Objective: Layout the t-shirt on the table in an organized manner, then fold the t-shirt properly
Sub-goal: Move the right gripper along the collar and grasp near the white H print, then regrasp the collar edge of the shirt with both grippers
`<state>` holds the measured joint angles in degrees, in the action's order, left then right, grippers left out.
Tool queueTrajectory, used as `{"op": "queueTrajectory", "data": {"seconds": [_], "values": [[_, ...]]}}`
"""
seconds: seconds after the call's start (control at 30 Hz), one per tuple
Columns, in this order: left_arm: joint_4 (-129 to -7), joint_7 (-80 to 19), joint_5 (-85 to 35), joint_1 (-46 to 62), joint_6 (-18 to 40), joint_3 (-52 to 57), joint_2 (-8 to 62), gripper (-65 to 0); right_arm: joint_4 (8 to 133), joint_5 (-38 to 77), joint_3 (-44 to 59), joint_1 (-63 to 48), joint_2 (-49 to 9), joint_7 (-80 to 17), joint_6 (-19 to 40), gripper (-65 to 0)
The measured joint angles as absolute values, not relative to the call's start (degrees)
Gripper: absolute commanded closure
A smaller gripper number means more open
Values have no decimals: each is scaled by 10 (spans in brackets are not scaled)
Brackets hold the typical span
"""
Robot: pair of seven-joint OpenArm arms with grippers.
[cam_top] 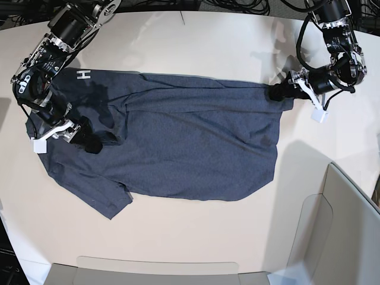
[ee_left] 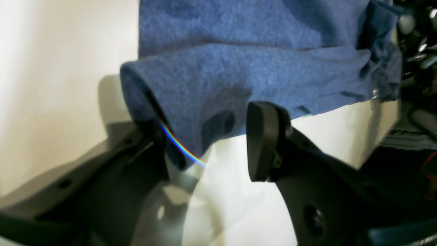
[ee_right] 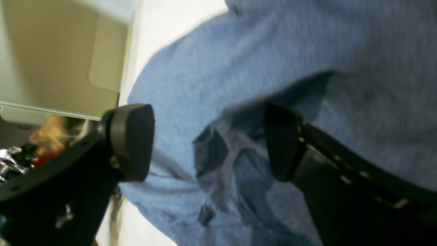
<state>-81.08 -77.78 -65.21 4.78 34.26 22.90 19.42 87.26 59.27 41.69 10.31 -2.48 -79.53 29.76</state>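
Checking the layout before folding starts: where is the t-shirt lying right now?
In the base view the t-shirt lies spread across the middle of the table, between the right gripper at its left end and the left gripper at its upper right corner.

Left arm reaches in from the far side, its black two-fingered left hand held well above the table, fingers set apart with cloth lying between them. Right arm bends down from the opposite far corner; its black right hand is spread wide, pads clear of each other, gripping nothing.
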Motion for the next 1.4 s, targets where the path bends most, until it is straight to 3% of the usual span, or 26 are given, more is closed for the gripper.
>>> {"op": "queueTrajectory", "data": {"seconds": [0.4, 0.53, 0.67, 0.73, 0.8, 0.87, 0.93, 1.07, 1.23, 1.4], "values": [[-845, -758, -656, 48, 342, 232, 249, -277, 900, 590, 421, 85, -29, -795, 298, -502], [-845, -712, -656, 52, 282, 229, 284, -269, 900, 591, 419, 84, -41, -794, 298, -502], [-845, -704, -656, 53, 274, 229, 294, -267, 908, 588, 420, 74, -54, -796, 298, -500], [-868, -707, -651, 57, 274, 228, 292, -235, 929, 588, 421, 65, -61, -794, 297, -500], [-919, -703, -657, 71, 273, 224, 293, -161, 957, 580, 422, 55, -63, -793, 297, -492], [-965, -704, -656, 79, 273, 195, 297, -71, 998, 529, 419, 42, -65, -789, 297, -428], [-998, -706, -642, 76, 273, 165, 295, -8, 1050, 474, 419, 29, -67, -789, 297, -314], [-1052, -704, -494, 34, 273, 61, 297, -1, 1153, 358, 416, 17, -66, -774, 295, 0], [-1052, -665, -264, 23, 274, -69, 291, -4, 1151, 210, 413, -12, -48, -755, 296, 0], [-1033, -635, -121, 23, 274, -116, 248, -4, 1151, 70, 338, -34, -41, -684, 289, 0]]}}
